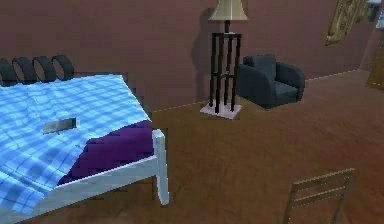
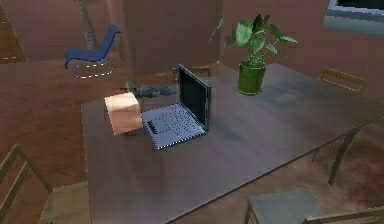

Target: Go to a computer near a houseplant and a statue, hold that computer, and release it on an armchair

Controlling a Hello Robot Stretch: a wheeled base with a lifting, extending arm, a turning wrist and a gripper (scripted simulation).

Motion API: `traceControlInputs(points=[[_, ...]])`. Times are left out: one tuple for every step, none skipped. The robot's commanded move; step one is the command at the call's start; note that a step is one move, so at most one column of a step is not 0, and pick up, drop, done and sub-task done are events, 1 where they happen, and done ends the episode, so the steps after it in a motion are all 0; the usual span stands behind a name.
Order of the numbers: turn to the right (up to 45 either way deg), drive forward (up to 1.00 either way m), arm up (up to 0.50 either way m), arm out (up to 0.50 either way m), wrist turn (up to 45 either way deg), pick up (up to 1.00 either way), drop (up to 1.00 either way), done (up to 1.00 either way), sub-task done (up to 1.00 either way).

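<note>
Forward view. The bed [image 1: 90, 100] runs off the left and bottom edges. A row of dark round shapes [image 1: 40, 68] sits at its head, the leftmost cut by the edge. The small grey object [image 1: 60, 124] on the cover is too small to name. The lampshade [image 1: 228, 10] is clipped at the top. Of the gilt frame [image 1: 346, 20], top right, a corner only. The chair back [image 1: 320, 195] is cut off at the bottom.

Arm side view. The table [image 2: 270, 130] passes the bottom edge at its near end. The small dark thing [image 2: 150, 92] behind the laptop [image 2: 185, 108] is too small to tell. Cut by the edges: bottom-left chair [image 2: 20, 180], bottom-right chair [image 2: 300, 208]. The third chair [image 2: 345, 80] is half hidden behind the table's edge.
</note>
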Motion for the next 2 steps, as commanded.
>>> traceControlInputs(points=[[0.0, 0.00, 0.50, 0.00, 0.0, 0.00, 0.00, 0.00, 0.00], [0.0, 0.00, 0.36, 0.00, 0.0, 0.00, 0.00, 0.00, 0.00]])
